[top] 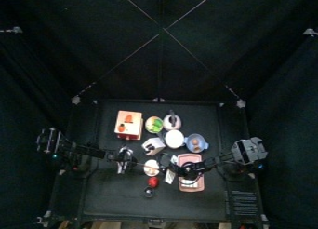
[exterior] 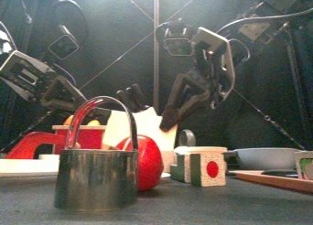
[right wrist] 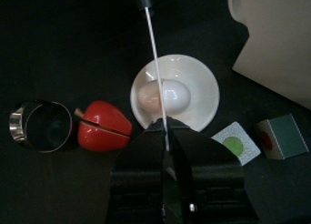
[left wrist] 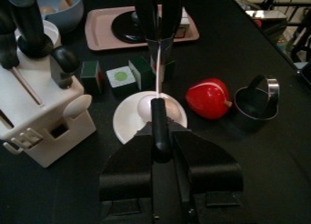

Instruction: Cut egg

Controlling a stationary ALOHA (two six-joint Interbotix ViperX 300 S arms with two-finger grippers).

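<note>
Egg, white and round, lies in the middle of the small white plate, and this plate stands on the black desk. Above the plate goes the knife, with its thin blade straight over the egg; I cannot tell if the edge touches the egg or is just above it.

The left hand is closed on the black handle of the knife, at one side of the plate. The right hand is at the opposite side of the plate. Its jaws stand narrow and the far end of the blade runs in between them, so it seems to pinch the blade there.

Just beside the plate lies a red toy fruit with a slit in it. Beyond the fruit, further from the plate, stands a metal cup with a bow handle. At the other side of the plate is a white knife block with black handles in it. Near the plate there is also a small block with a green round mark on a white face. Well apart from the plate, behind the right hand, a pink tray carries a dark thing, and near it is a blue bowl
</note>
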